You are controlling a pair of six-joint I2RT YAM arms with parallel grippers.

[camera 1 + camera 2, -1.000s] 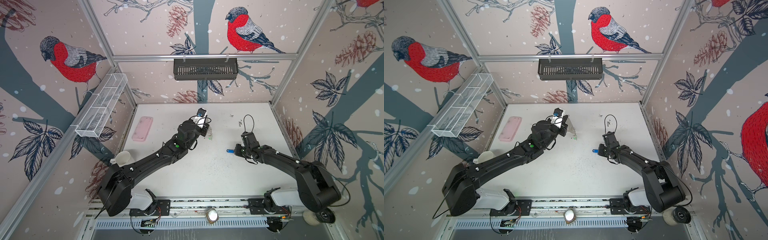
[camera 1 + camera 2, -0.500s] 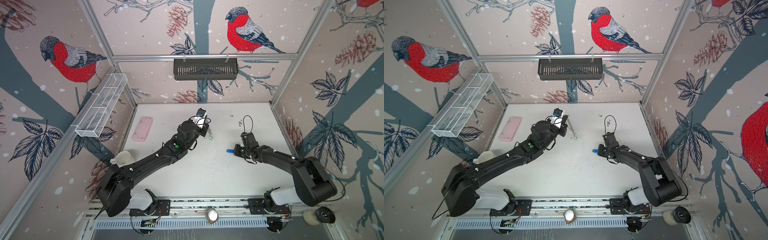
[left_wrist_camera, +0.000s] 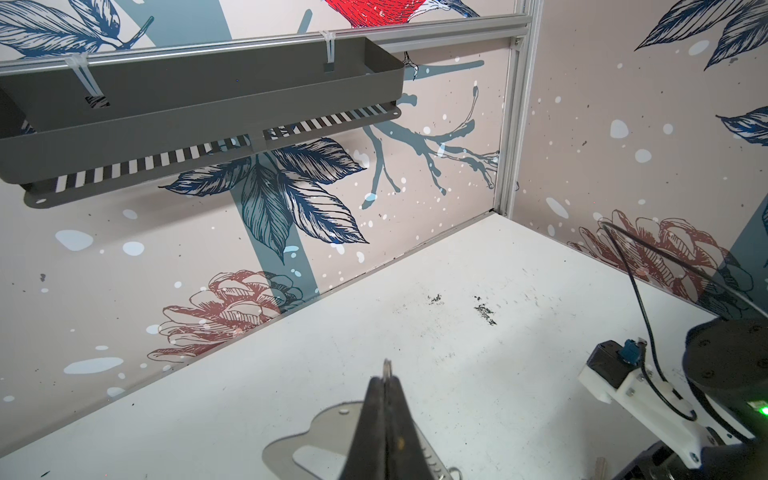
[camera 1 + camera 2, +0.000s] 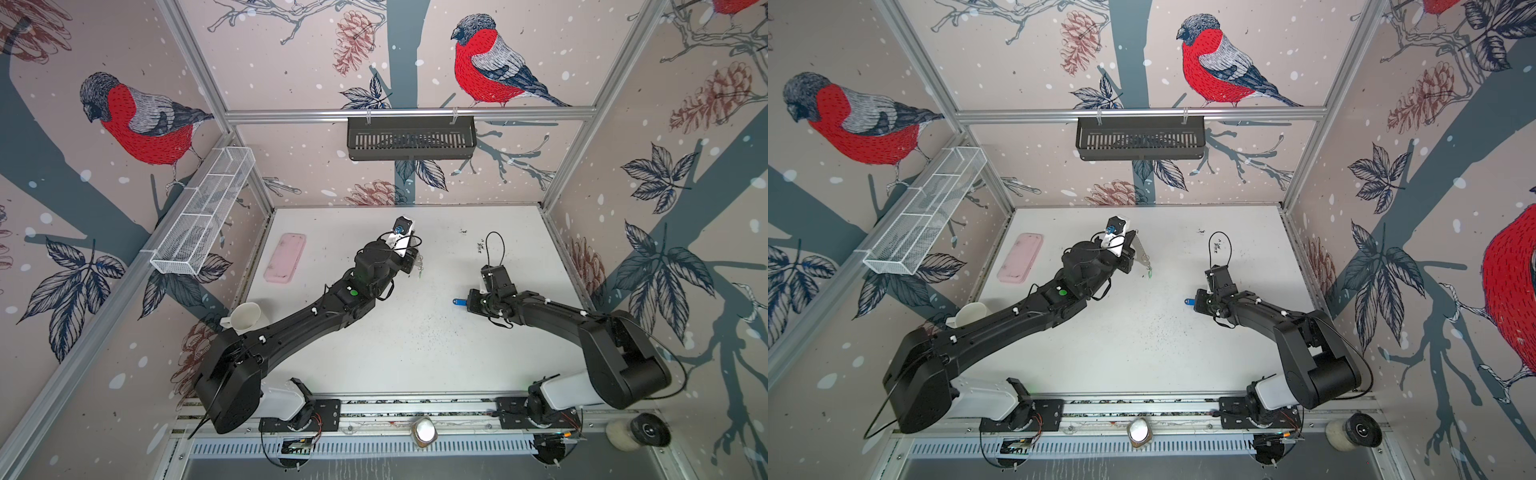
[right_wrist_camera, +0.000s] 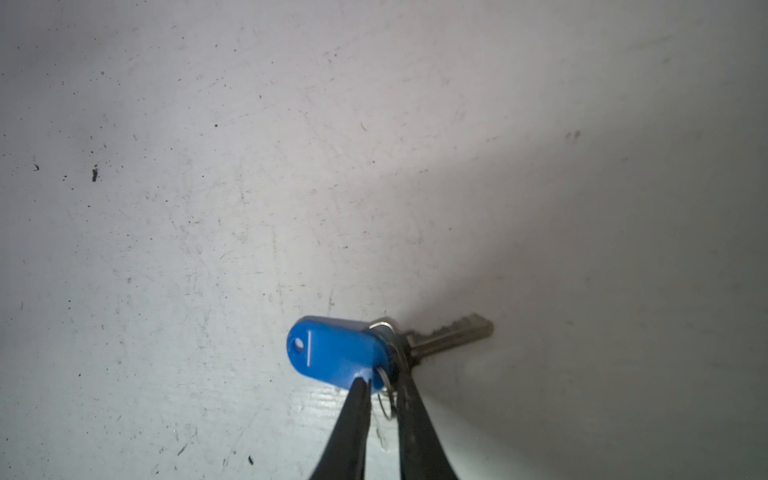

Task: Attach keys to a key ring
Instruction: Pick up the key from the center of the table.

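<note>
Narrowed since earlier frame: right gripper (image 5: 380, 380) jaws, now straddling blue-tag key (image 5: 332, 353) lying on table (image 5: 166, 208) right of centre; grasp cannot be told. Key ring (image 3: 328, 424), green-tag key (image 4: 1149, 273) dangling, clenched by left gripper (image 3: 386, 382), far centre.

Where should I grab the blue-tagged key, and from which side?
Pinch the neck where the blue tag meets the key, at the wire ring, coming straight down from above. It lies flat on the table, so that narrow neck likely suits jaws best.
</note>
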